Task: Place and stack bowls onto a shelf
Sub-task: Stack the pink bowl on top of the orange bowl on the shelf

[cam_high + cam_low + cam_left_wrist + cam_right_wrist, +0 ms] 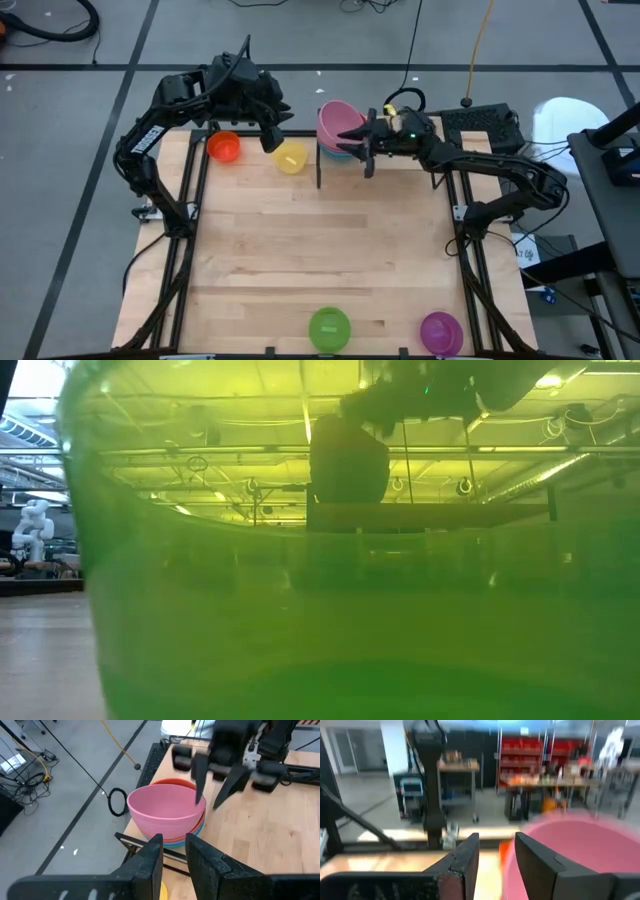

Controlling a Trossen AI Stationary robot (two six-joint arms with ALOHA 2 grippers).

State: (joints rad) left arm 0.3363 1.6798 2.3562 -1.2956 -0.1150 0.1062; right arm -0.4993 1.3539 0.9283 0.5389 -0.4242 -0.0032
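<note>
Up top at center, the pink bowl (336,122) sits nested on the stack on the shelf (322,160), the right gripper (366,140) beside it, fingers apart and empty. Further left, the left gripper (272,136), also spread and empty, hovers above the yellow bowl (291,158), orange bowl (224,147) beyond; green bowl (329,329) and purple bowl (441,332) lie at the bottom edge.

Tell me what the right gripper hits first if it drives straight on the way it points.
Most likely the round pink plastic bowl, top of the stack: the right gripper sits beside its rim, jaws apart, pointing at it.

You see four loose bowls: orange (224,147), yellow (291,157), green (329,329), purple (441,332). One stack (338,130). Two grippers.
</note>
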